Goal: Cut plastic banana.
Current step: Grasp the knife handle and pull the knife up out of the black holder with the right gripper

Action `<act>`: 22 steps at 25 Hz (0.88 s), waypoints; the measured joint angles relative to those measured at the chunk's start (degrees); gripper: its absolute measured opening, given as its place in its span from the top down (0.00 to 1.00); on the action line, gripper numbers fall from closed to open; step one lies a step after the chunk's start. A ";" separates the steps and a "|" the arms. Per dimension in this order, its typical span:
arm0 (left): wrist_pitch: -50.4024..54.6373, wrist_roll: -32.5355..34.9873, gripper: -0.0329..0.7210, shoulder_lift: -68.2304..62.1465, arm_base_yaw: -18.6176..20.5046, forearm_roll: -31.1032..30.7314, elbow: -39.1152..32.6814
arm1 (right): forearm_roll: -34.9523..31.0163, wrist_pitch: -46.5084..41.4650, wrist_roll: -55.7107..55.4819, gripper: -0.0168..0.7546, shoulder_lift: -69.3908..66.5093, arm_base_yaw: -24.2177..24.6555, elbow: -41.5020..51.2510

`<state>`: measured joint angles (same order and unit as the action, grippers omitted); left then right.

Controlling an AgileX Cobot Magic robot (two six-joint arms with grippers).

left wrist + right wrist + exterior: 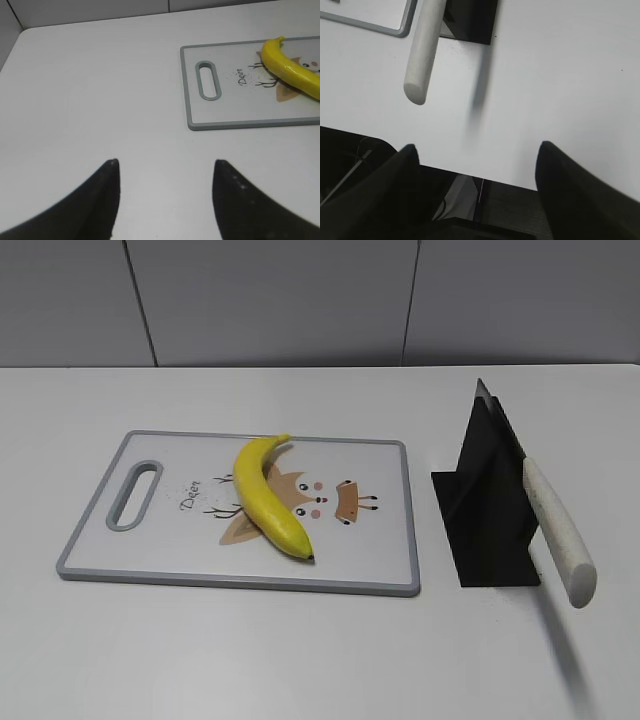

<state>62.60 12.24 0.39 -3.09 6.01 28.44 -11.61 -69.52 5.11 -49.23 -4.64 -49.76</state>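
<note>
— Where is the banana (pixel 267 498)?

— On the board (pixel 170 550), about mid-board, lying across the printed deer drawing. Its stem points to the far side and its dark tip to the near side, close to the board's near edge. It looks whole, with no cut showing.

— And the board itself?

— White with a grey rim, flat on the table (pixel 300 650), left of centre. Its handle slot (pixel 135 496) is at the left end (the word "Deer" is printed just right of the slot).

— Is there a knife?

— Yes, to the right of the board. A black stand (pixel 487 510) holds it, just beside the board's right edge but apart from it. The knife's pale handle (pixel 558 530) slants out toward the near right, its end hanging clear of the table and casting a shadow.

— What are the grippers doing?

— The left gripper (pixel 165 200) has its fingers spread wide with nothing between them, over bare table left of and nearer than the board. The right gripper (pixel 477 185) is also spread apart and empty, over the table's near edge; the handle's end sits farther out and to its left, well apart from both fingers. Neither arm shows in the exterior view.
</note>
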 joint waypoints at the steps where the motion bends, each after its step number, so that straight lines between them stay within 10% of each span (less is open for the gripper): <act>1: 0.00 0.00 0.20 0.00 0.00 0.00 0.00 | -0.18 0.00 0.18 0.25 -1.83 0.00 -0.93; 22: 0.00 0.00 0.20 0.00 0.00 0.00 0.00 | 5.72 8.28 -15.55 0.28 -30.91 -18.95 -7.57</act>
<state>62.60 12.24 0.39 -3.09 6.01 28.44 -5.88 -61.23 -10.44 -80.14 -23.59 -57.33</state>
